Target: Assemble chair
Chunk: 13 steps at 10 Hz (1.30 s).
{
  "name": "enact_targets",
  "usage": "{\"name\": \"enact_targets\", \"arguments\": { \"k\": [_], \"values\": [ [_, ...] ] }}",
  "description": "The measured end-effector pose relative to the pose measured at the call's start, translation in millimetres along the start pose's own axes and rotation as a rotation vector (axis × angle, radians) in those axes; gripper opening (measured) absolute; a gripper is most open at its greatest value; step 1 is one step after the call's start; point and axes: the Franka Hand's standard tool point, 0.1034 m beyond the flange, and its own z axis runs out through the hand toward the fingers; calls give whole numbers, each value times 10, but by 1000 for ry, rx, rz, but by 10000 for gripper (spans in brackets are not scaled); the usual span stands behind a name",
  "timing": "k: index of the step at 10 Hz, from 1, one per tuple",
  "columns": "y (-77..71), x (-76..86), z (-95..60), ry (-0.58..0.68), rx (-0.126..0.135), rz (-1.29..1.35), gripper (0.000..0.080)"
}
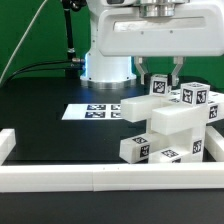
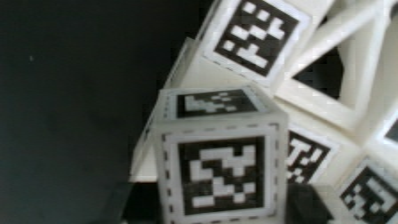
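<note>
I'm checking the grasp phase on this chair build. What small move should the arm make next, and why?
Probably a short, slow descent. In the exterior view the pincer hangs just over the top of the stacked chair parts, its fingers apart, apparently around the topmost tagged block. The wrist view shows a tagged block close below. Lowering first should seat the fingers before closing.

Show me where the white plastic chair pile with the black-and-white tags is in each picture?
Exterior view: the white blocky plastic chair parts sit right of centre, under the gripper.
Wrist view: they fill most of the picture, close up.
Shared landmark: the black table.
</note>
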Motion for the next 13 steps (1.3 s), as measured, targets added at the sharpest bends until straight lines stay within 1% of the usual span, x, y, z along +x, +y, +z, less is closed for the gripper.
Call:
{"name": "enact_targets", "arguments": {
  "k": [1, 4, 5, 6, 8, 9, 10, 11, 12, 13],
  "values": [
    [33, 15, 3, -11, 2, 83, 284],
    [62, 12, 6, -29, 5, 335, 284],
    [67, 4, 5, -38, 12, 418, 284],
    [70, -18, 7, -49, 31, 526, 284],
    [67, -20, 7, -48, 31, 464, 284],
    [53, -32, 11, -48, 30, 458, 465],
    [-79, -100, 23, -49, 28, 349, 583],
    [-140, -119, 39, -52, 33, 110, 583],
    [-149, -149, 57, -64, 32, -55, 636],
    [-171, -223, 69, -70, 34, -142, 646]
  ]
}}
